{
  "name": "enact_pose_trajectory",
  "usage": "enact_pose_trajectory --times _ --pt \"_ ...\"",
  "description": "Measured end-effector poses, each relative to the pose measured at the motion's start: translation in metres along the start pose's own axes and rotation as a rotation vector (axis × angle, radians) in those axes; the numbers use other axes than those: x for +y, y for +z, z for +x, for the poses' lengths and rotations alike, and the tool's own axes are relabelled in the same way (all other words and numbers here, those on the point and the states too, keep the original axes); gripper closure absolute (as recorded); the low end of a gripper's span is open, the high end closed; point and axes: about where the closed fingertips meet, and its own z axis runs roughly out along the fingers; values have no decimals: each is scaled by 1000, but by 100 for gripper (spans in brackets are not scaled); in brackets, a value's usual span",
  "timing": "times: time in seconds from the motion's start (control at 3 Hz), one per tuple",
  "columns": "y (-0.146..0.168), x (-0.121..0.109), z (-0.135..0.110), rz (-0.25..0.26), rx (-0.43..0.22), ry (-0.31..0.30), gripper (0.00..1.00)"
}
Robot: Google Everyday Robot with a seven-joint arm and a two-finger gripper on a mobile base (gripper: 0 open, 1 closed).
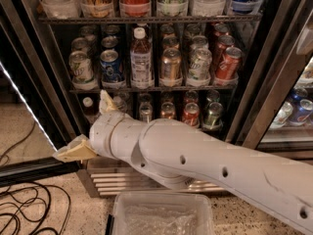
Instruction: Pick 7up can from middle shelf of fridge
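Observation:
The fridge [268,89] stands open in front of me. Its middle shelf [146,88] holds rows of cans. The 7up can [80,67], pale silver with green markings, stands at the front left of that shelf. Next to it are a blue Pepsi can [111,65], a bottle [141,58], a gold-bronze can [171,65], another pale greenish can [199,62] and a red can [227,62]. My gripper [80,126] is open and empty, below and slightly right of the 7up can, at the height of the bottom shelf. One finger [106,102] points up, the other [73,152] down-left.
The glass door [22,106] with a light strip stands open at left. Black cables [24,209] lie on the floor. A clear plastic bin [161,214] sits below my arm. The steel grille [110,180] runs along the base. A second cooler [293,111] is at right.

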Motion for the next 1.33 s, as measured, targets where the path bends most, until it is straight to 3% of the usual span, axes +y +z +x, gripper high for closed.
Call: enact_pose_trajectory --times 0.67,1.33 --pt "7 -4 12 17 -1 28 0" --pt "46 -7 38 37 -78 48 0"
